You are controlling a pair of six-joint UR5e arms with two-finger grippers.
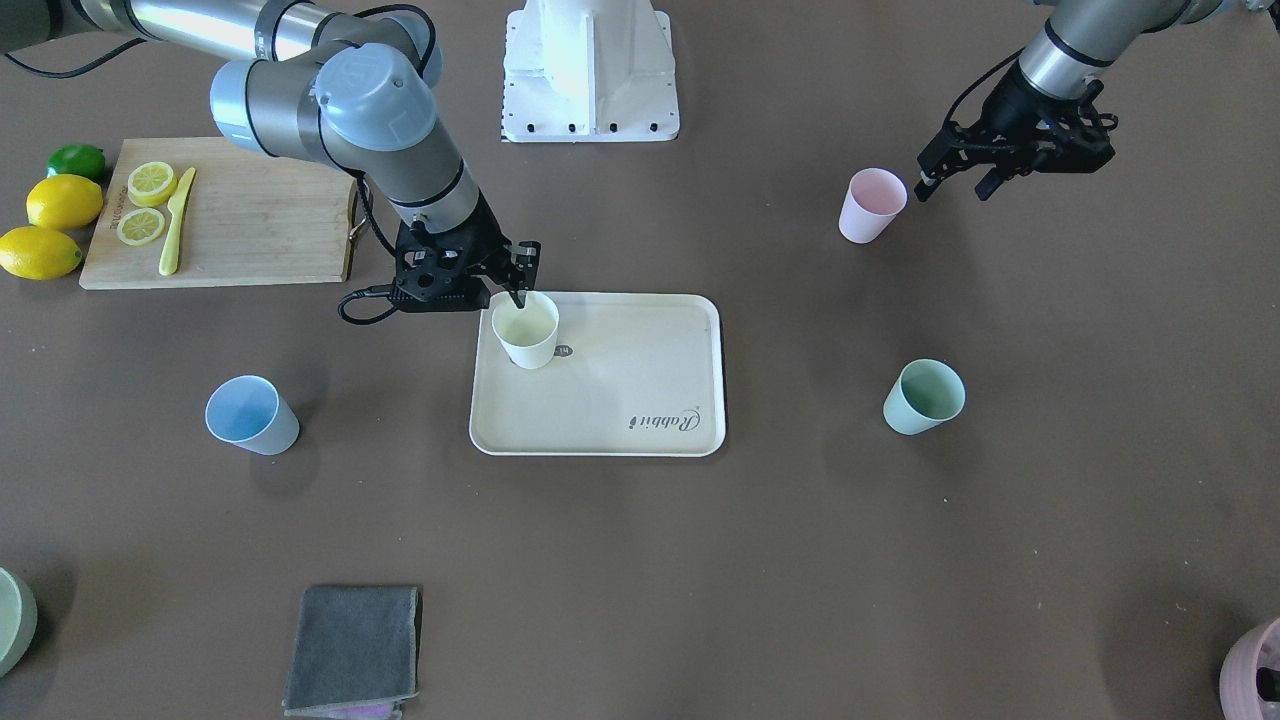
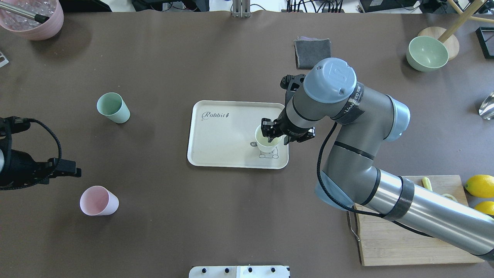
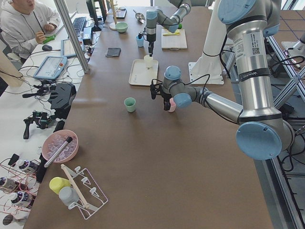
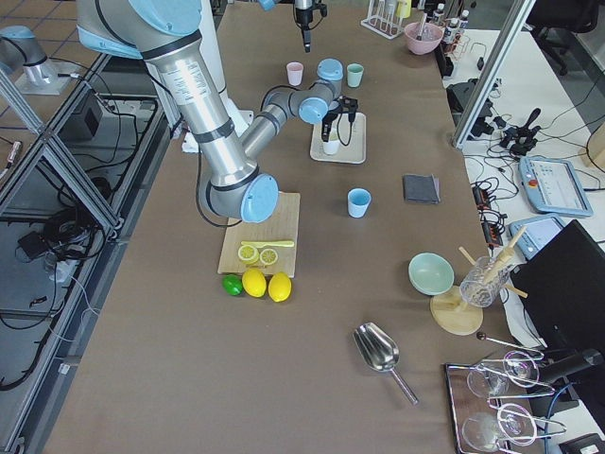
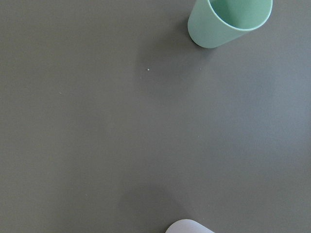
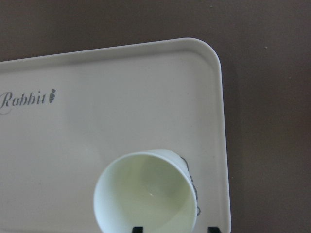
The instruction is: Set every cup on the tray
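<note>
The pale yellow cup (image 1: 525,335) stands upright on the cream tray (image 1: 640,400) at the corner nearest the robot. My right gripper (image 1: 520,288) is at its rim. In the right wrist view one fingertip (image 6: 138,228) is inside the cup (image 6: 146,194) and the other outside, standing apart and open. The pink cup (image 1: 872,205) and the mint green cup (image 1: 923,397) stand on the table on my left side. My left gripper (image 1: 957,187) is open and empty beside the pink cup. The light blue cup (image 1: 250,415) stands on the table on my right side.
A bamboo cutting board (image 1: 220,215) with lemon slices and a yellow knife lies behind my right arm, with lemons (image 1: 60,205) beside it. A grey cloth (image 1: 355,650), a pale green bowl (image 2: 427,53) and a mauve pot (image 2: 32,17) sit along the far edge.
</note>
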